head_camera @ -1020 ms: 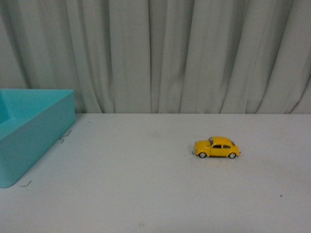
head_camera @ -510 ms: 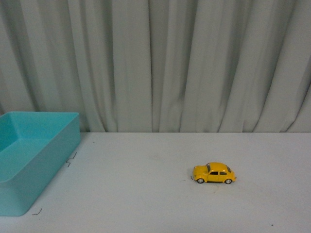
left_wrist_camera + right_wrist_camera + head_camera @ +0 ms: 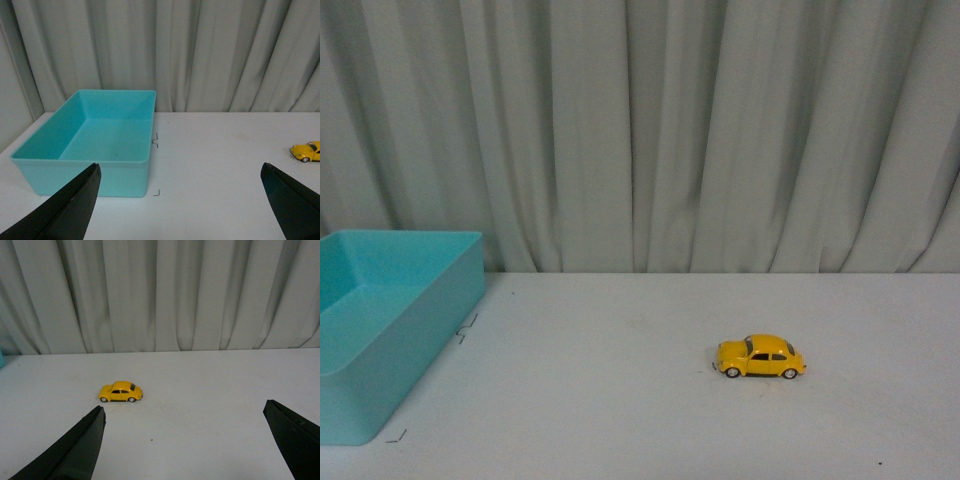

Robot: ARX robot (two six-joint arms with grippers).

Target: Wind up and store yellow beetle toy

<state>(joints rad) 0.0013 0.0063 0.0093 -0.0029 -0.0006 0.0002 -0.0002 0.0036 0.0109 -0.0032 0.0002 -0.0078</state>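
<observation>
The yellow beetle toy stands on its wheels on the white table, right of centre in the front view, side-on with its nose pointing left. It also shows small at the edge of the left wrist view and ahead of the right gripper. My left gripper is open, its black fingers spread wide above the table near the box. My right gripper is open too, hanging short of the toy with nothing between its fingers. Neither arm shows in the front view.
A turquoise open box stands at the table's left edge; its inside holds nothing. Small black corner marks lie on the table beside it. A pale pleated curtain closes the back.
The front view has tilted up since two seconds ago, so toy and box sit lower in frame. Over the last half second nothing has moved.
</observation>
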